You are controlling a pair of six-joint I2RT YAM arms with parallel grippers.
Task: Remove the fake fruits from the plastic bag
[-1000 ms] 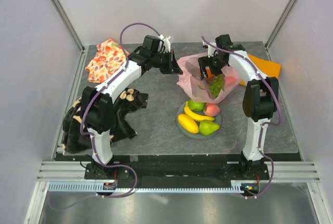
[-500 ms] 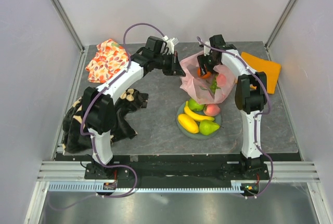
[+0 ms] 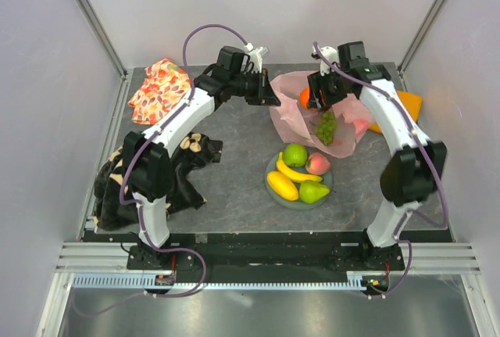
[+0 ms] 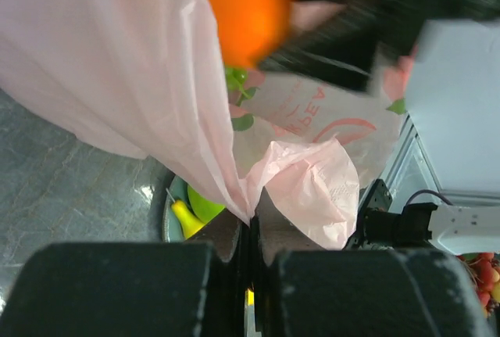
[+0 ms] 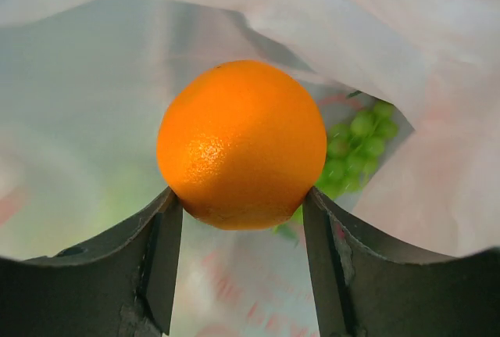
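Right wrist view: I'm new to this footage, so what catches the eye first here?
A bright orange fills the frame, clamped in the right gripper inside the pink plastic bag. From above, the left gripper pinches the bag's rim, and a plate of colourful fruits sits nearer the arm bases.

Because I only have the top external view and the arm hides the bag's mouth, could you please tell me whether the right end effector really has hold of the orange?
Observer: Yes. In the right wrist view the right end effector has the orange clamped between both fingers.
Operator: Is bag film caught in that grip?
Observer: None shows; the fingers meet the orange's skin directly, with the plastic bag open around it.
Operator: And the left end effector?
Observer: Its wrist view shows the left end effector shut on a pinched fold of the bag's rim.
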